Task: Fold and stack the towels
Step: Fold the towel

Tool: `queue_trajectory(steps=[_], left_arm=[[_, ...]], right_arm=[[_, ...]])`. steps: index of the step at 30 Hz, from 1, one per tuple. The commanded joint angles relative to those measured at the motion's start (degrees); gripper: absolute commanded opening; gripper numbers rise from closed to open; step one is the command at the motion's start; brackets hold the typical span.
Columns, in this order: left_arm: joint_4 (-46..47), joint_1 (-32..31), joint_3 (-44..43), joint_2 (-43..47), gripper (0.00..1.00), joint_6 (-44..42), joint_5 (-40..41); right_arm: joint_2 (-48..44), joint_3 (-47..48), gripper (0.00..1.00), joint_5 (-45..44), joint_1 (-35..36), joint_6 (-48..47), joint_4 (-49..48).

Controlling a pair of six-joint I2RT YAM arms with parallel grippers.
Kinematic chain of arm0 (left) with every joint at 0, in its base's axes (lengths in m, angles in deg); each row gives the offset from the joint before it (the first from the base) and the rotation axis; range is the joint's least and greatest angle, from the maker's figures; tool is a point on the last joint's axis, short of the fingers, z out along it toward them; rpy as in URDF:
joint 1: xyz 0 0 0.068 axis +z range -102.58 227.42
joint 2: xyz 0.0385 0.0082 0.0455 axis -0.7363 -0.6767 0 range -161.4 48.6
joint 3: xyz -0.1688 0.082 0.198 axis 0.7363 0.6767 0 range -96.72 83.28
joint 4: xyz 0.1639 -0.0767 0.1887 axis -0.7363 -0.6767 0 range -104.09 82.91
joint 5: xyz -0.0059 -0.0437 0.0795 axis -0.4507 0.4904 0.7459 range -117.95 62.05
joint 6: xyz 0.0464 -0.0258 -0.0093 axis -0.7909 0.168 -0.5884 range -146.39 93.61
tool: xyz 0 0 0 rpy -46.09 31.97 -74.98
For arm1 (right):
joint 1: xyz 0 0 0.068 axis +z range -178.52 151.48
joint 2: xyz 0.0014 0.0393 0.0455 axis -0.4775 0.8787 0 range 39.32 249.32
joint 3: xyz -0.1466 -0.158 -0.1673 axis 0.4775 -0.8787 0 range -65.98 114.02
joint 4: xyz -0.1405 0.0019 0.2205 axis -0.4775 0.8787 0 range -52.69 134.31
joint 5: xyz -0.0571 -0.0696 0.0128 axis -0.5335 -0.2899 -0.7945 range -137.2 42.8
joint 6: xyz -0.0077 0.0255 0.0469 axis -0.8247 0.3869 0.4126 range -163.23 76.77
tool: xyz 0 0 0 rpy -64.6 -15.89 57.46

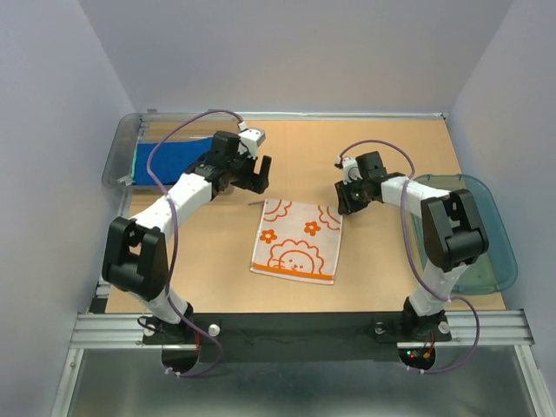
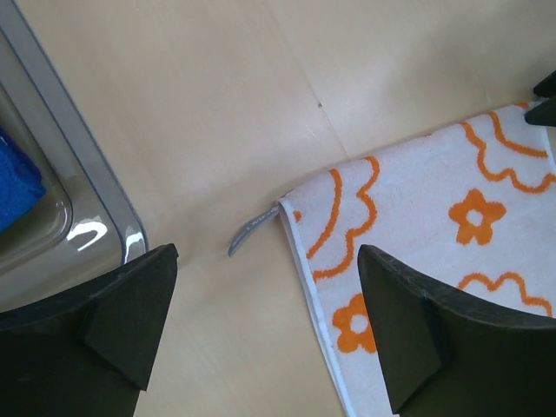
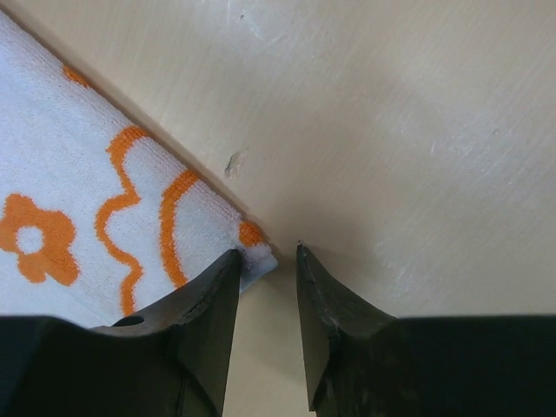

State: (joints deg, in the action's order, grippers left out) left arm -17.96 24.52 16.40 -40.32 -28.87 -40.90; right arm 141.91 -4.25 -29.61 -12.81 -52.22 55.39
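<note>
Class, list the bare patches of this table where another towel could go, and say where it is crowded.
Free: the far middle, between left claw and right claw; the near strip between flowered towel and the table edge. Crowded: the towel's far corners, beside both claws.

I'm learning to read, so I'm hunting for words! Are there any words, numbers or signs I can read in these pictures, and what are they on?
None: no word, number, brand or sign can be read anywhere.
The white cloth towel with orange prints bears only drawings: flowers, wavy lines and a round face.
Its small grey hanging loop shows no writing.
</note>
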Motion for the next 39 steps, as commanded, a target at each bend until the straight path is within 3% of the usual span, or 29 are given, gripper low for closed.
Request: queue_trajectory(steps=[1, 6, 14, 21, 22, 23, 28, 39], left_arm=[[-1.42, -1.01, -6.85, -4.3, 0.93, -5.25, -2.43], [-5.82, -2.24, -13.02, -12.32, 0.86, -10.26, -0.86], [-8.11, -3.82, -18.99, -18.73, 0.86, -19.04, -1.37], [-13.73, -4.0, -25.85, -25.59, 0.8, -21.51, -3.4], [-14.17, -4.09, -26.38, -26.64, 0.68, -21.95, -3.83], [-14.44, -4.0, -26.64, -27.09, 0.65, -21.95, -4.1], [-17.33, -4.0, -28.05, -29.72, 0.63, -23.0, -7.52], [-17.87, -3.82, -28.23, -31.57, 0.62, -22.75, -7.09]], right_arm=[[1.91, 1.98, 0.36, 0.17, -0.24, -2.78, 3.7], [4.11, 3.57, 0.28, -0.88, -0.24, -4.71, 5.99], [5.95, 5.32, 0.01, -3.42, -0.15, -12.44, 7.84], [9.47, 10.16, 0.0, -6.07, -0.15, -16.92, 7.84], [10.26, 11.03, 0.01, -6.94, -0.15, -17.63, 7.84], [10.27, 11.39, 0.0, -7.3, -0.15, -18.07, 7.84], [12.54, 13.41, 0.01, -10.28, -0.15, -19.57, 7.67], [14.31, 14.47, 0.0, -10.9, -0.15, -19.92, 7.67]])
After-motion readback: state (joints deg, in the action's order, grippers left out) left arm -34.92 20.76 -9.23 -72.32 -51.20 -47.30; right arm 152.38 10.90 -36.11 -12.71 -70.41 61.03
